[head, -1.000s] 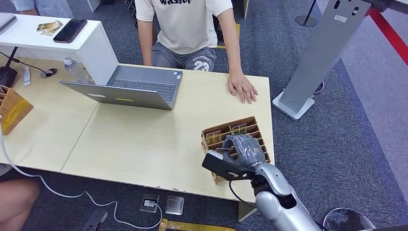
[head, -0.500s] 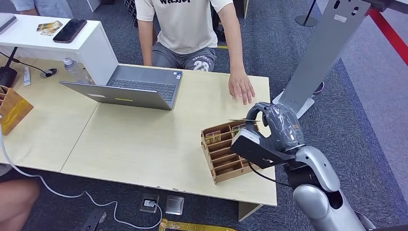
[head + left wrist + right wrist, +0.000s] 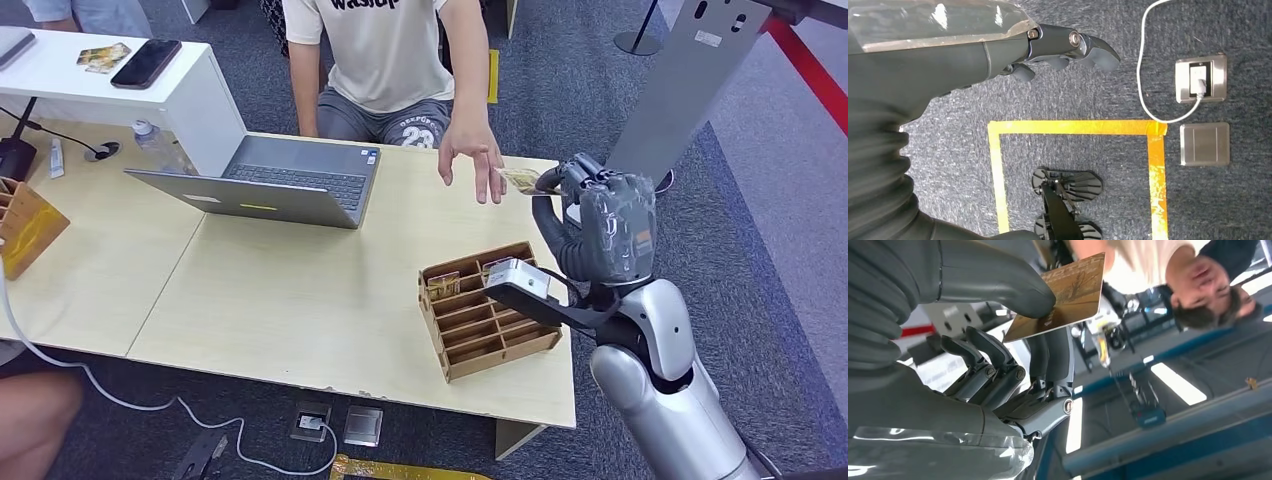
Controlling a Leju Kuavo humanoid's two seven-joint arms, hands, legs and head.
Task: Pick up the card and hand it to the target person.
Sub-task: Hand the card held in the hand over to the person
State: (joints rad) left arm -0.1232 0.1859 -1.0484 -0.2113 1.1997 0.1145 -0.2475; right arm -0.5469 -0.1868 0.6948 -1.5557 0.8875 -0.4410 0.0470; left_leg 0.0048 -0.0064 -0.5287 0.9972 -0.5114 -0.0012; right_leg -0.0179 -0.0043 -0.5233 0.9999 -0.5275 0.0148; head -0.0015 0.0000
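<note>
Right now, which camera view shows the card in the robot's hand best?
The right wrist view: the card is large there, its gold printed face plain, pinched by the thumb of the right hand. In the head view the card is a small sliver near the person's hand. The left wrist view looks at the carpet.

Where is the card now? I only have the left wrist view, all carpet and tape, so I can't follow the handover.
Observer: The right hand pinches the card, raised above the table's far corner.
Operator: Is the person reaching?
Observer: Yes, the person's hand is lifted off the table, fingertips right beside the card.
Operator: Any cards left?
Observer: Some stand in the wooden rack.
</note>
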